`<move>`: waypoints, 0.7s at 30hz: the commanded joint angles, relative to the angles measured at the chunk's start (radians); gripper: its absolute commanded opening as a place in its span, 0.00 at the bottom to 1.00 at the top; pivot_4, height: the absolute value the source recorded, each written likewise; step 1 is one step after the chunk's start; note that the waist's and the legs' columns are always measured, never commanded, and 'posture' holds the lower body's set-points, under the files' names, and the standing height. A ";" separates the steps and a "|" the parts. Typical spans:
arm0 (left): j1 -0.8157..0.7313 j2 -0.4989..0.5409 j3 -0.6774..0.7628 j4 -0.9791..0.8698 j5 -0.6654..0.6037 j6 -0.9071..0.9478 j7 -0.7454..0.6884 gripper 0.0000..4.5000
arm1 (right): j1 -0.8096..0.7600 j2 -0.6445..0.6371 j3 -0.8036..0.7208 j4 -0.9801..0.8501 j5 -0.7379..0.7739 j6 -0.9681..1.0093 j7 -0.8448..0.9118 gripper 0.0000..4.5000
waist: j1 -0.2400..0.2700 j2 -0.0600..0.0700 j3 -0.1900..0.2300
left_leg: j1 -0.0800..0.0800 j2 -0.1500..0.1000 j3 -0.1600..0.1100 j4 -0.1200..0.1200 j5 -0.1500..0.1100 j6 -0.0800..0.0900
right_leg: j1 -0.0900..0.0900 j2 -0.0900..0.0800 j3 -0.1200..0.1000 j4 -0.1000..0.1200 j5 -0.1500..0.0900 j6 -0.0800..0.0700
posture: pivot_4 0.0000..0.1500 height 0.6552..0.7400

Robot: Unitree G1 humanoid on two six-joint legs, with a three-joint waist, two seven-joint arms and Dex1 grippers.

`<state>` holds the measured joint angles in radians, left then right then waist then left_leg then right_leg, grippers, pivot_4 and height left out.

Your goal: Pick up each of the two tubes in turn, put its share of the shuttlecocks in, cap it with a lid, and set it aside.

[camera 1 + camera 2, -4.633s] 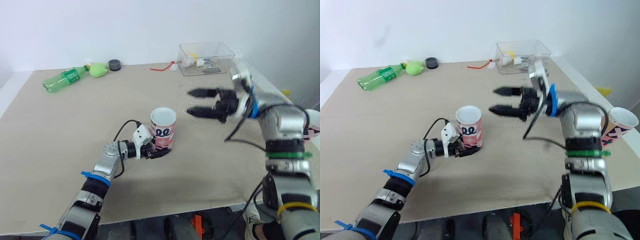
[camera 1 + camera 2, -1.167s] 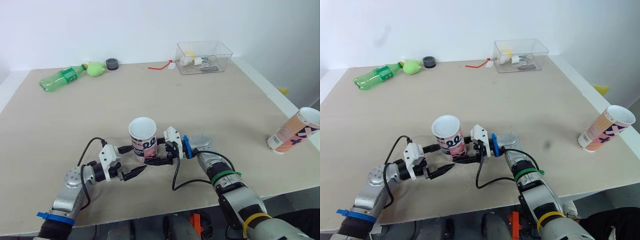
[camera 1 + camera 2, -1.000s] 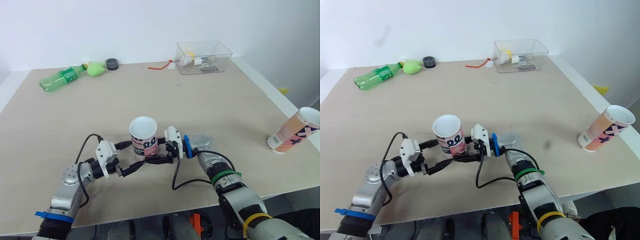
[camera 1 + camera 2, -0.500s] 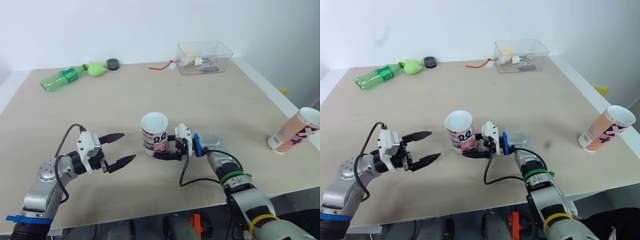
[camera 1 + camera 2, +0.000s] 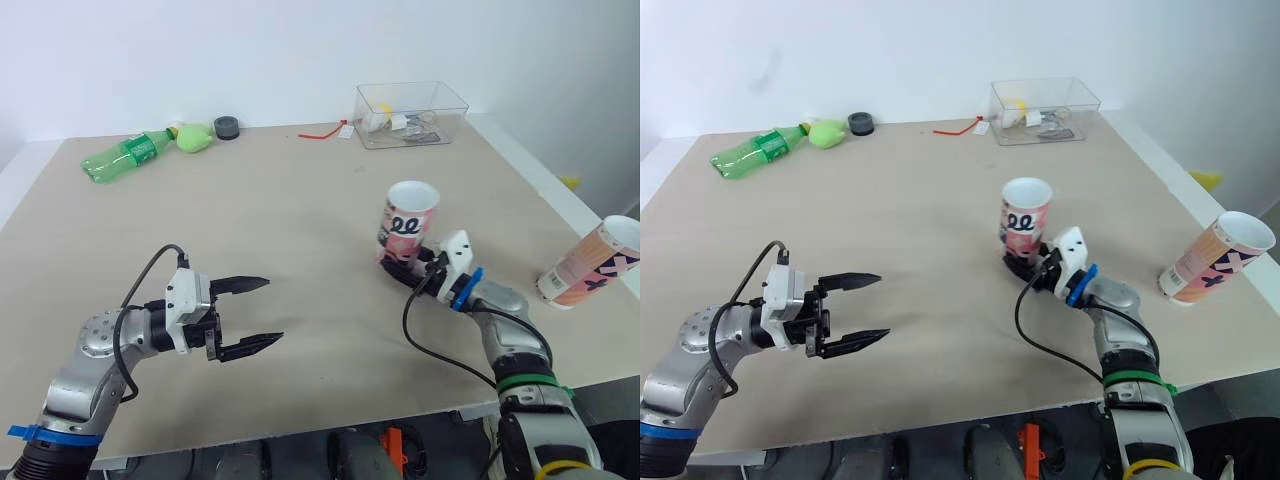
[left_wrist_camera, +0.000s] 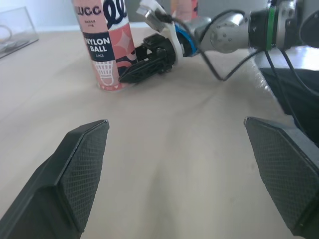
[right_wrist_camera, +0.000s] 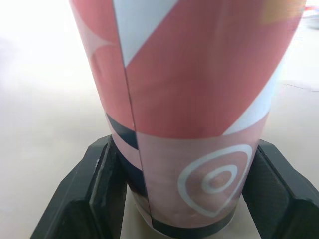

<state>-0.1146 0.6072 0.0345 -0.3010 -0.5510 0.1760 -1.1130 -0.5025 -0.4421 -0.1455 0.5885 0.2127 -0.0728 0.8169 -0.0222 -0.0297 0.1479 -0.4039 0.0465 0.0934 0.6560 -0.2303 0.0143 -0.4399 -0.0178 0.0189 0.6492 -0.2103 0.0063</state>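
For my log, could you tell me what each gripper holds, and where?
The right gripper grips the pink tube at its base, between its fingers; the left gripper, open, holds nothing.

Pink tube (image 5: pixel 408 222), upright, open-topped, black-and-white print, right of centre on table (image 5: pixel 300 190), base clamped in right gripper (image 5: pixel 398 263), second tube (image 5: pixel 590 265), orange-pink, open-topped, upright, well apart at far right edge
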 commanded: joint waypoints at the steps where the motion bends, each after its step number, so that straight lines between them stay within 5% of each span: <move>1: -0.031 -0.013 0.001 -0.036 -0.022 0.007 0.019 1.00 | 0.040 -0.024 -0.085 -0.061 0.009 0.027 -0.148 0.69 | 0.000 0.000 0.000 | 0.000 0.000 0.000 0.000 0.000 0.000 | 0.000 0.000 0.000 0.000 0.000 0.000 | 1.00 1.00; 14: -0.035 -0.039 -0.043 -0.024 0.013 0.002 0.040 1.00 | 0.068 0.004 -0.193 -0.071 0.036 0.066 -0.439 0.69 | -0.001 0.000 0.000 | 0.001 -0.001 0.001 0.000 0.001 0.000 | 0.001 -0.001 0.002 -0.001 0.002 0.002 | 1.00 1.00; 21: -0.045 -0.039 -0.050 -0.020 0.014 0.008 0.045 1.00 | 0.096 0.013 -0.177 -0.063 0.037 0.094 -0.439 0.69 | -0.002 0.000 0.000 | 0.001 -0.001 0.000 0.000 0.001 0.000 | 0.002 0.000 0.001 -0.001 0.001 0.002 | 1.00 1.00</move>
<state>-0.1457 0.5664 -0.0203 -0.3048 -0.5383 0.1834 -1.0726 -0.4261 -0.4272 -0.3181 0.5340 0.2475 0.0059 0.3713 -0.0239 -0.0299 0.1480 -0.4024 0.0458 0.0936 0.6562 -0.2292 0.0146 -0.4381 -0.0180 0.0203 0.6483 -0.2089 0.0085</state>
